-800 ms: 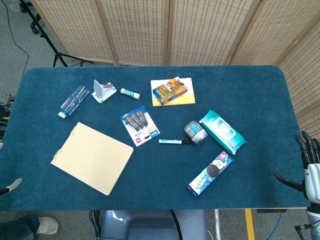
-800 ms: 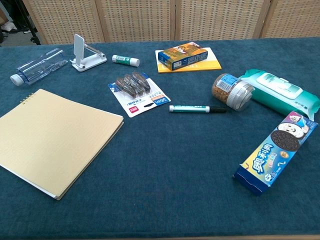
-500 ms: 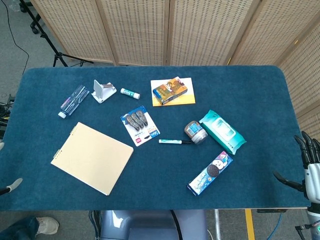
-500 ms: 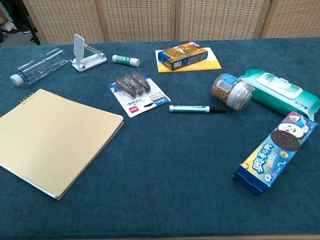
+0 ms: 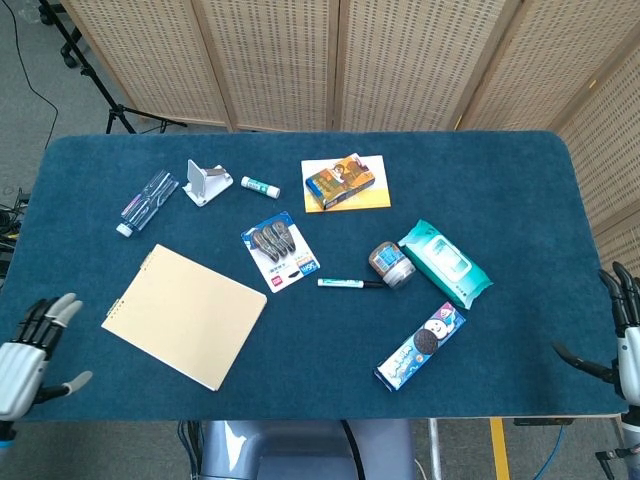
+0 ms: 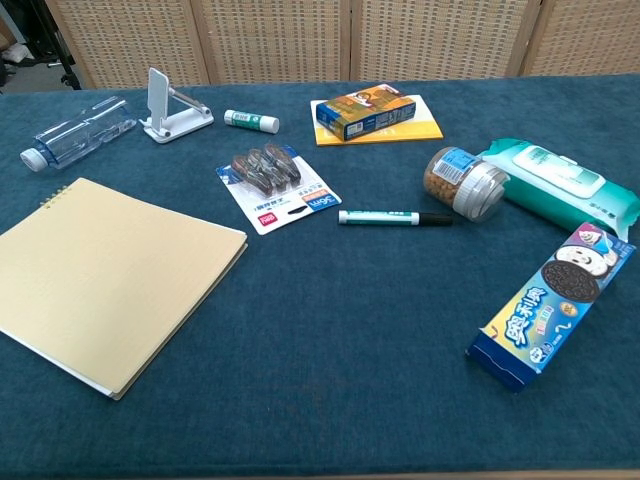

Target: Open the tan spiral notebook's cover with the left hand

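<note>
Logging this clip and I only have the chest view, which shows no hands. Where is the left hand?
Observer: The left hand is at the table's near left corner, fingers spread, holding nothing.
Reviewer: Touching the notebook?
Observer: No, blue cloth shows between it and the notebook, whose cover lies flat and closed.
Reviewer: And the right hand?
Observer: The right hand is at the table's right edge, open, apart from the cookie box.
</note>
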{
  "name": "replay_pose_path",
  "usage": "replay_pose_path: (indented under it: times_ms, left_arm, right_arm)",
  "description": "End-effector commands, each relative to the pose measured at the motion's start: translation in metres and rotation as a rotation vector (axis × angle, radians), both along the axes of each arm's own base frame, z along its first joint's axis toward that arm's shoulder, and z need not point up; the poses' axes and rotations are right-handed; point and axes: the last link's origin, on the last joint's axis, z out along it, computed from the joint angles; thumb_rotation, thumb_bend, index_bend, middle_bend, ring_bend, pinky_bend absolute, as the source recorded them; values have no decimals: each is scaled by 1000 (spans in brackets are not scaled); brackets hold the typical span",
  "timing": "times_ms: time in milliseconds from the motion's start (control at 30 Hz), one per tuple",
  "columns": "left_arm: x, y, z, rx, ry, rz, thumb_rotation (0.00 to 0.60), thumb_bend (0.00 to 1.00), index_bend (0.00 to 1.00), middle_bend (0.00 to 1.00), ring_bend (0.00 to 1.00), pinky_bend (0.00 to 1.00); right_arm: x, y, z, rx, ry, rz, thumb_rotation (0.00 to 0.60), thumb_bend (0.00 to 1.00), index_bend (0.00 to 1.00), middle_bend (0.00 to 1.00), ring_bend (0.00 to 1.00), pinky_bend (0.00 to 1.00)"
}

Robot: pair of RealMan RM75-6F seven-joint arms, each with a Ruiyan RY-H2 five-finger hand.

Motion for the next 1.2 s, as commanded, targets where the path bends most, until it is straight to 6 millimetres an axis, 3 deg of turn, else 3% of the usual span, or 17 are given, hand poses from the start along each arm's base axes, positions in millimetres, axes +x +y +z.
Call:
replay_pose_path:
  times_ms: [33,200,400,767,1200]
  left_arm:
    - [15,1,-35,-100,43,-62,600,0,0,0,0,0]
    - [41,9,-67,-168,56,-154,600,0,0,0,0,0]
    - [62,16,-89,-253,90,-209,600,0,0,0,0,0]
    - [83,22,-124,-330,146,-271,600,41,80,0,0,0]
    - [90,29,-142,-367,201,-248,600,78,174,0,0,0]
  right_arm:
    - [-1,0,3,-5,-9,-4,600,0,32,0,0,0]
    - [-3,0,6,-5,-24,-9,600,0,40,0,0,0]
    - [-5,-1,9,2,-35,-22,600,0,52,0,0,0]
    - [-5,-1,8,10,-31,-25,600,0,67,0,0,0]
    - [-5,-4,5,21,-26,-30,600,0,67,0,0,0]
